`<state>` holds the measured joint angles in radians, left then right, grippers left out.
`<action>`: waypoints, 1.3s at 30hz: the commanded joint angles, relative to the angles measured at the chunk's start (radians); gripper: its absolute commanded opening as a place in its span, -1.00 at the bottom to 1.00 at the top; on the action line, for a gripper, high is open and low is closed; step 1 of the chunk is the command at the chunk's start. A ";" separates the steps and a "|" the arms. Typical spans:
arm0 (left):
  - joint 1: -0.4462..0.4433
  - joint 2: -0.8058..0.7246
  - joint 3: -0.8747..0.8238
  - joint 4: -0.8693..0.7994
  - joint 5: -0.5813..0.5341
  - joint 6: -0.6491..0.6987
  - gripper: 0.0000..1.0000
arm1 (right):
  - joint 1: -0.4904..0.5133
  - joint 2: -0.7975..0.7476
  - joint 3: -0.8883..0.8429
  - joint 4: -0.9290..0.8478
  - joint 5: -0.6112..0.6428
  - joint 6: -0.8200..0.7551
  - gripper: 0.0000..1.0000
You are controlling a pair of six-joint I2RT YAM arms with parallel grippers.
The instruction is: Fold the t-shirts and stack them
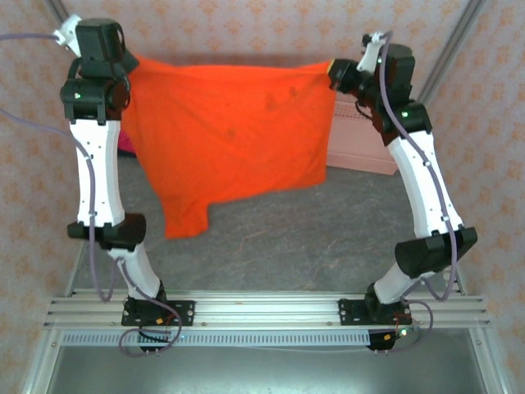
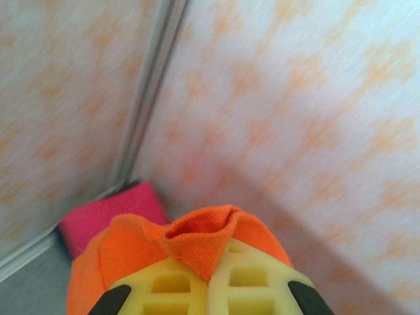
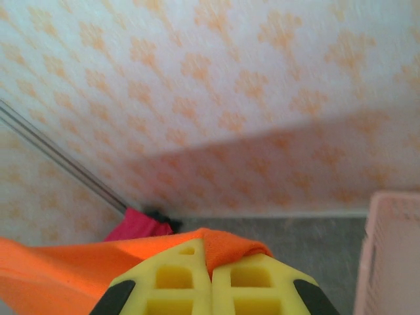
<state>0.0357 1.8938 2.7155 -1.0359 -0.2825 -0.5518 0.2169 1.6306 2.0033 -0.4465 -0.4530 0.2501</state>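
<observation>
Peach-patterned wallpaper closes in the scene on all sides, above a grey table top [image 1: 312, 238]. The left gripper [image 2: 209, 289] has its yellow pads pressed together on a bunched corner of the orange t-shirt [image 1: 225, 139]; the cloth puckers up just above the tips and spills down to their left. The right gripper [image 3: 211, 279] is clamped the same way on the opposite corner, with fabric stretching away to its left. Between the two grippers the shirt hangs lifted and spread wide, and it drops lowest below the left gripper; whether that low end touches the table cannot be told from above. The left gripper covers only the shirt's top corner on that side. Beyond the left gripper a magenta t-shirt [image 2: 111, 220] lies in the corner, partly hidden by orange cloth. Right of the right gripper stands a pink basket [image 3: 394, 256], blurred and cut off by the picture's edge
</observation>
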 commanded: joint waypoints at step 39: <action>0.112 -0.841 -2.061 0.340 0.188 -0.217 -1.00 | 0.006 -0.381 -1.490 0.416 -0.054 0.222 -1.00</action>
<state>0.1337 1.0603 0.6701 -0.7090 -0.0296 -0.7536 0.2237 1.2789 0.5335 -0.0570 -0.5461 0.4606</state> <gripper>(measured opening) 0.050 0.062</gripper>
